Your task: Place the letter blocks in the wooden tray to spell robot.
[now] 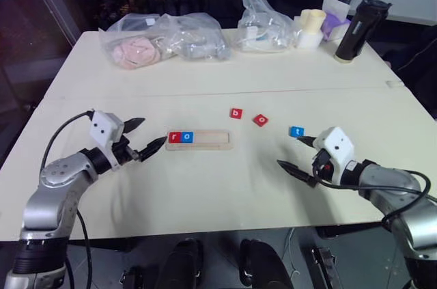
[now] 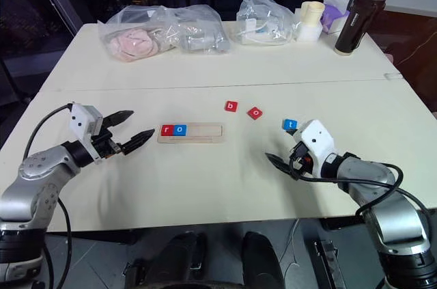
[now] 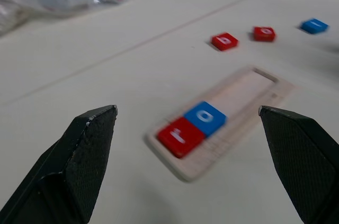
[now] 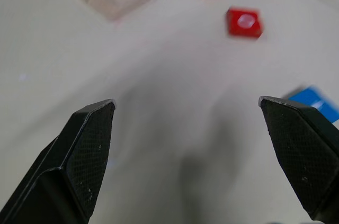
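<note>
The wooden tray [image 1: 199,139] lies mid-table with a red r block [image 1: 175,137] and a blue o block [image 1: 188,137] at its left end. Loose on the table to its right lie a red b block [image 1: 236,113], a red o block [image 1: 260,120] and a blue t block [image 1: 296,132]. My left gripper [image 1: 145,134] stands open just left of the tray, with nothing between its fingers. Just below and right of the t block, my right gripper [image 1: 295,155] is open and empty too.
Along the far edge of the table [image 1: 205,193] sit clear plastic bags [image 1: 164,39] with soft items, another bag [image 1: 263,26], a cream container [image 1: 311,28] and a black bottle [image 1: 355,31]. A seam crosses the table behind the blocks.
</note>
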